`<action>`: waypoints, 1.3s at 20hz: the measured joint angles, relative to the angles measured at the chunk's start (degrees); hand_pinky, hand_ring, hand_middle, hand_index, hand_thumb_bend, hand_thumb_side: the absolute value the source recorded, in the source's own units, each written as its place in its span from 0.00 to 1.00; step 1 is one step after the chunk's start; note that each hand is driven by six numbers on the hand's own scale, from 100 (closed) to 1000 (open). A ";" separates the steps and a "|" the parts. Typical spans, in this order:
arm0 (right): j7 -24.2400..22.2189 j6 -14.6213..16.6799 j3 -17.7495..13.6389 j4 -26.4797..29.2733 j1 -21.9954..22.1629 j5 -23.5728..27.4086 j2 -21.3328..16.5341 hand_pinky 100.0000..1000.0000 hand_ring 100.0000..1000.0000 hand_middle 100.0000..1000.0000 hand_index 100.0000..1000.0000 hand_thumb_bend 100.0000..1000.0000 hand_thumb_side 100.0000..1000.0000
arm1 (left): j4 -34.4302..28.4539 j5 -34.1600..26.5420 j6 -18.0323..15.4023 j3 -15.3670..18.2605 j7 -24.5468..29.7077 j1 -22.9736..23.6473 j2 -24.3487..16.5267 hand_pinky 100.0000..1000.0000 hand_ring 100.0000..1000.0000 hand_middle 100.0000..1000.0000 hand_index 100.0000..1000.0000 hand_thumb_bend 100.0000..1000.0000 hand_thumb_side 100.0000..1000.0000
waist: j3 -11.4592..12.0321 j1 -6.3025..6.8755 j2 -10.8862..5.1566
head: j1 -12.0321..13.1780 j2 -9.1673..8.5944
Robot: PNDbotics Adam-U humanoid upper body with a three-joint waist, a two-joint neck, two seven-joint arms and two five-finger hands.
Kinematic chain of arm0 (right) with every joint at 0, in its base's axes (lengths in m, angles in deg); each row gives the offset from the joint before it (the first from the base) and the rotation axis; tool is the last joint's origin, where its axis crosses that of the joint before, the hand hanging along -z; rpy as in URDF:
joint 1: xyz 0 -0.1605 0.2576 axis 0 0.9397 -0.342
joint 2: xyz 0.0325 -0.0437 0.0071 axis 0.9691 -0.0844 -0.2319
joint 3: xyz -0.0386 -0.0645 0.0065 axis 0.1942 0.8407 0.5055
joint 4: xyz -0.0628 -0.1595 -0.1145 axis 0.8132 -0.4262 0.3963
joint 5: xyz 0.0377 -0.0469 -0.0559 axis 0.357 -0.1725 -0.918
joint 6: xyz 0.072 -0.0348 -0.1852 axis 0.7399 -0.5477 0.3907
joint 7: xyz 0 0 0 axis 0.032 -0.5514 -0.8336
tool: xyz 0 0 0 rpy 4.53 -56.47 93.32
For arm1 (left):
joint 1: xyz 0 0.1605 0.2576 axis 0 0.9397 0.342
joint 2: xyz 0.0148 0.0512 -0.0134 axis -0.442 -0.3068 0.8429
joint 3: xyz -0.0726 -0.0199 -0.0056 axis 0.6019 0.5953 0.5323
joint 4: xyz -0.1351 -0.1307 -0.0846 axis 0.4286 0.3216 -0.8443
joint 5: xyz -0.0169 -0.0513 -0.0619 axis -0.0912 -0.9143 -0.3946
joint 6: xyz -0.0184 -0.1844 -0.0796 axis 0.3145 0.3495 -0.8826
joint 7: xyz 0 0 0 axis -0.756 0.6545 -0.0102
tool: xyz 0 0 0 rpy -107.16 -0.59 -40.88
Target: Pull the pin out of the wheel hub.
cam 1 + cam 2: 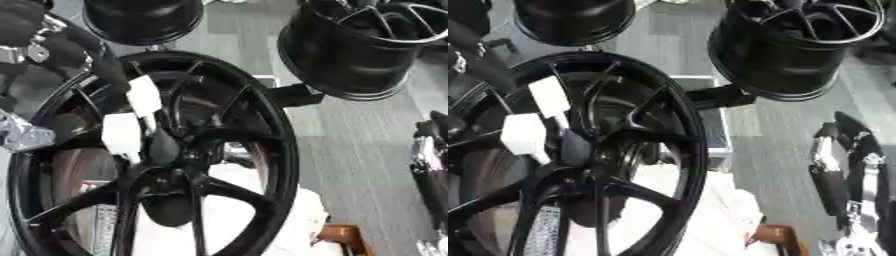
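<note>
Here, left hand w/ fingers open at wheel hub.

Two spare black rims on grey floor — well apart.

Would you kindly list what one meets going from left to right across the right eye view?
Robot's left arm at the upper left → white-tipped fingers of the left hand at the hub → large black spoked wheel → second black wheel rim lying beyond on the grey floor → robot's right arm, black and silver, at the right edge.
</note>
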 measured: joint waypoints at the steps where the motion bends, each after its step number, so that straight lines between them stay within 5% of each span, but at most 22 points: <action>1: 0.00 0.00 0.01 0.00 0.00 0.00 0.00 0.87 0.85 0.60 0.78 0.00 0.53 | 0.19 0.26 0.00 -0.26 0.00 0.00 0.00 0.82 0.79 0.74 0.88 0.00 0.41 | 0.00 0.00 0.00 | 0.00 0.00; 6: 0.00 0.00 0.04 0.00 0.00 0.00 0.00 0.87 0.85 0.60 0.78 0.00 0.53 | 0.91 0.78 0.00 -0.90 0.00 0.01 0.01 0.82 0.79 0.74 0.89 0.00 0.46 | -0.01 0.02 -0.05 | 0.01 0.00; 10: 0.01 -0.02 0.17 0.00 0.01 0.00 0.00 0.87 0.85 0.60 0.78 0.00 0.53 | 1.11 0.89 0.06 -0.91 0.06 1.08 -0.12 0.83 0.79 0.72 0.87 0.00 0.67 | -0.04 0.14 -0.11 | 0.01 0.00; 15: 0.11 -0.12 0.29 0.00 0.02 0.00 0.00 0.87 0.85 0.60 0.78 0.00 0.53 | -0.42 2.94 2.62 -0.88 0.04 2.88 -1.88 0.82 0.78 0.72 0.89 0.00 0.66 | -0.05 0.40 -0.11 | 0.01 0.00; 18: 0.13 -0.16 0.31 0.00 0.02 0.01 0.00 0.87 0.85 0.60 0.78 0.00 0.54 | -1.79 4.18 5.87 -0.91 -1.64 3.66 -2.72 0.83 0.79 0.74 0.90 0.00 0.54 | -0.08 0.63 -0.13 | 0.01 0.00; 26: 0.24 -0.29 0.31 0.00 0.03 0.01 0.00 0.87 0.85 0.60 0.77 0.00 0.54 | -2.42 4.44 12.89 -2.18 -7.95 4.47 -3.55 0.83 0.79 0.74 0.91 0.00 0.53 | -0.16 1.11 -0.26 | 0.02 0.00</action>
